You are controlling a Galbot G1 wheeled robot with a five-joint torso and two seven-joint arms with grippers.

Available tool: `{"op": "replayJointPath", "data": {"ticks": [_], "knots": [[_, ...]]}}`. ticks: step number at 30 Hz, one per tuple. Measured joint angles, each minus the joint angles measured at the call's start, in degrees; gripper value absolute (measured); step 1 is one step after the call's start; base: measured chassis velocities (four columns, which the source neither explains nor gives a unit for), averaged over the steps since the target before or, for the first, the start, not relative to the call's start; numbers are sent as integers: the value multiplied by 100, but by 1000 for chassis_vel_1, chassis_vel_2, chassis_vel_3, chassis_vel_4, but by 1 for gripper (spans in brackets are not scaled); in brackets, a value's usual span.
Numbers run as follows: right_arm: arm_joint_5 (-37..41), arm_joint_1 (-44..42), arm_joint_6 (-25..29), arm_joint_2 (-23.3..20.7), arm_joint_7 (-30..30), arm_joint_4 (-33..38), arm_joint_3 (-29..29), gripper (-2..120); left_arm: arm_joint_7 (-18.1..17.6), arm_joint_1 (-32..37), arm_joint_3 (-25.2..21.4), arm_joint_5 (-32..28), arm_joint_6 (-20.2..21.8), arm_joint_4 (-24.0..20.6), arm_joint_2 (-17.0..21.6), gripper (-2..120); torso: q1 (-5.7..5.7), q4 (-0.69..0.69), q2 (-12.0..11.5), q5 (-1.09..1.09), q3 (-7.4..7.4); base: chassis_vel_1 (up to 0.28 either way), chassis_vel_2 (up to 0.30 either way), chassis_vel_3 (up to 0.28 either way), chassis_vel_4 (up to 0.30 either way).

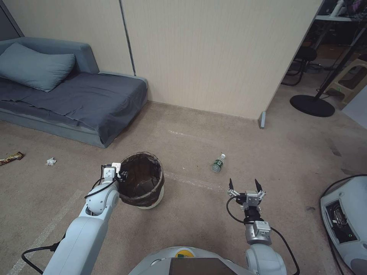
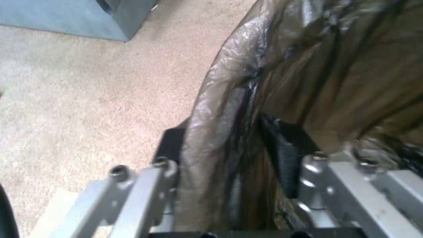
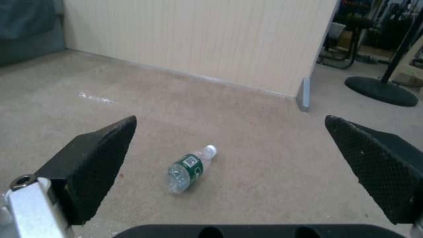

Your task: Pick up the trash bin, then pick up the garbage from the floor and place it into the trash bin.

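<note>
The trash bin [image 1: 142, 179], a small white bucket with a dark bag folded over its rim, stands on the carpet in front of my left arm. My left gripper [image 1: 121, 176] is closing on its near-left rim. In the left wrist view the left gripper [image 2: 229, 145] has one finger outside the bag-covered rim [image 2: 220, 109] and one inside. A clear bottle with a green label [image 1: 218, 163] lies on the floor to the bin's right. My right gripper [image 1: 244, 186] hangs open just short of it. From the right wrist, the bottle [image 3: 189, 168] lies beyond the open right gripper [image 3: 230, 125]. A snack wrapper [image 1: 10, 157] and a white tissue [image 1: 51, 161] lie far left.
A grey-blue sofa [image 1: 76, 95] with a cushion fills the back left. A beige partition wall [image 1: 214, 57] runs behind, ending at a post [image 1: 262, 119]. A black stand base [image 1: 311, 105] sits back right. Another machine's white base [image 1: 344, 221] is at the right edge.
</note>
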Motion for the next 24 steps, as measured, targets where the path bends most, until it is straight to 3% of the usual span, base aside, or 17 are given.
{"op": "replayJointPath", "data": {"ticks": [2,6,15,24], "knots": [[-36,11,-2,0,0,-8,-14,100,-1,3,-9,-1,1,-25,23,23,0,0,0,0,0,0,0,0,0],[-108,28,-13,0,17,-26,-35,100,-13,2,-18,-3,6,-46,40,17,0,-1,0,-1,0,0,0,0,0],[-183,33,-95,0,77,48,-44,100,-35,148,-105,-40,8,-196,48,13,0,0,0,-2,1,0,0,0,0],[-179,45,-343,0,240,420,21,100,74,795,-474,29,-650,-709,-98,8,0,0,0,-2,1,0,0,0,0]]}}
